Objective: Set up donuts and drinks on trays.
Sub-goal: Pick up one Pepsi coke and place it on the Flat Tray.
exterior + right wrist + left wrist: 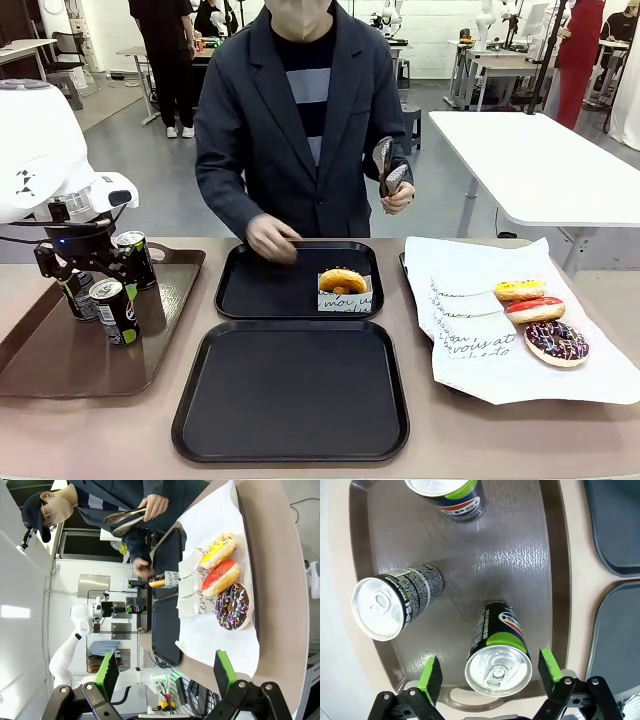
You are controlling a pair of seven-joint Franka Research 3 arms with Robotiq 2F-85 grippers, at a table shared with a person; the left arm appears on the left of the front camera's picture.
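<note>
My left gripper [490,672] is open above the brown tray, its green pads [431,679] on either side of an upright Pepsi can [498,652] without touching it. In the front view the left gripper [78,265] hangs over that can [78,296]. Two more cans [117,310] [135,258] stand close by. Two black trays lie mid-table, the near one [290,390] bare. The far one [262,290] holds a golden donut [343,280] in a paper tray. My right gripper [165,672] is open over the table edge. Beyond it lie yellow [218,550], red [221,577] and chocolate-sprinkled [233,606] donuts.
The brown tray [60,360] with handles sits at the left. A white printed paper sheet [470,270] at the right carries the three loose donuts. The person across the table holds metal tongs [388,170] in one hand; the other hand [270,240] rests at the far tray's rim.
</note>
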